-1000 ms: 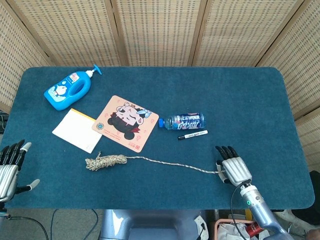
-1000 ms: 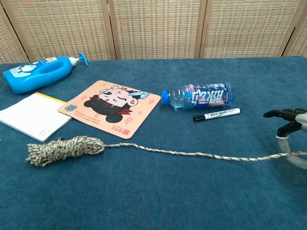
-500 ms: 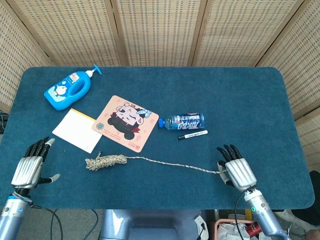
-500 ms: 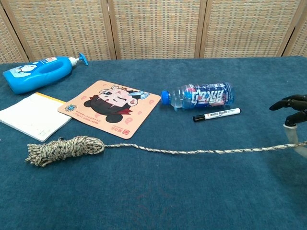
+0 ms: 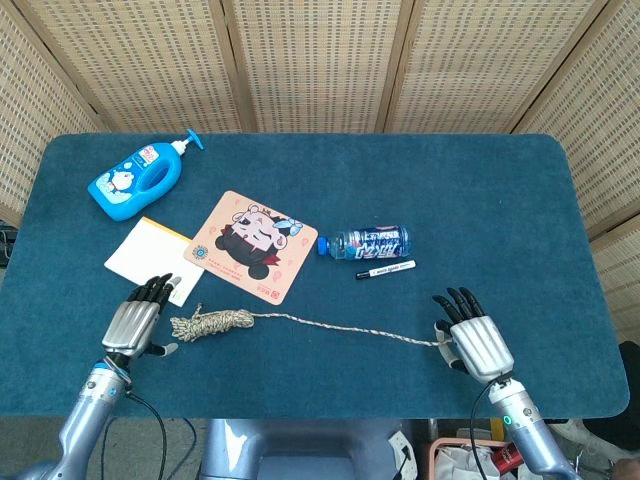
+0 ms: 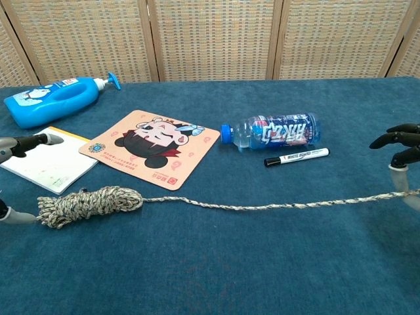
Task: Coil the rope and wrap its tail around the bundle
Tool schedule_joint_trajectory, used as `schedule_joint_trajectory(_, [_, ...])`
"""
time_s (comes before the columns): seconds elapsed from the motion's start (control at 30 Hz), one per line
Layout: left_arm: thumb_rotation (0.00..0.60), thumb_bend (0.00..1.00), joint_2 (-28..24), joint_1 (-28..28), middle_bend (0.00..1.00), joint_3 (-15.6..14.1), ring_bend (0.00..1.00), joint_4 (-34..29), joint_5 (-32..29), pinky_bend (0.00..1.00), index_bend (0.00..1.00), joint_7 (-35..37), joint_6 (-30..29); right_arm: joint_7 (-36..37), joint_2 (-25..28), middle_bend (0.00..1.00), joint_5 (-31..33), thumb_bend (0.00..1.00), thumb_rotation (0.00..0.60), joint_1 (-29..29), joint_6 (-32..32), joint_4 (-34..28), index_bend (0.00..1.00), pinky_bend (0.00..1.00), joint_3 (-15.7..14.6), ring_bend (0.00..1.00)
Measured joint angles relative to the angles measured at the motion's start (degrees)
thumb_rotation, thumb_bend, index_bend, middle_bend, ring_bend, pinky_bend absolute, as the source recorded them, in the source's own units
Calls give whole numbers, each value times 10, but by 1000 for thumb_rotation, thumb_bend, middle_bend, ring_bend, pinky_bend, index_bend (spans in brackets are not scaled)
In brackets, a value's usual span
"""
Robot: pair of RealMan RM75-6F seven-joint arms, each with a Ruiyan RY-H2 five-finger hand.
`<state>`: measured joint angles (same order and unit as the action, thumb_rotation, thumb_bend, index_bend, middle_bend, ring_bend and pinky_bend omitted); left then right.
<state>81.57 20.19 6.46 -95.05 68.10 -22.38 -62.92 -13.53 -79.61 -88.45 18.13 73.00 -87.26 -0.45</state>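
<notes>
Rope: speckled beige cord (image 5: 330,327), bundle (image 5: 212,323) coiled, tail stretched right.
Right hand (image 5: 472,335): my thumb pinches the tail's end.
Left hand (image 5: 135,320): fingers apart, just beside the bundle.

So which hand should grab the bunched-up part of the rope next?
Probably the left hand. It hovers right beside the coiled bundle, fingers apart and holding nothing. The right hand is at the far end, by the rope's tail.

A: Light?
B: Bright, even, diffuse in both views. Shadows faint and short, close under the bottle (image 6: 275,132) and rope (image 6: 92,203).
A: Sharpness?
B: Crisp throughout, no motion blur. Small glints on bottle plastic; tabletop (image 5: 480,200) matte, glare-free.
</notes>
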Motion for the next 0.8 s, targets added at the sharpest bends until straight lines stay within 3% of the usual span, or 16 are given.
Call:
schedule_joint_trajectory(0.37, [600,225,24,41,116,2,56,11,-69,160,165,-34,42,-1,-3,142,-2,520,600,0,-4,5,694,0,1,0])
schedule_joint_trajectory(0.5, [600,249,36,47,161,-3,93,23,-68,209,231,-35,40,-1,-3,143,-3,520,600,0,-3,5,694,0,2,0])
schedule_joint_trajectory(0.8, [600,274,59,55,213,-10,159,42,-67,263,253,-25,33,0,-4,143,-8,520,600,-1,1,7,695,0,3,0])
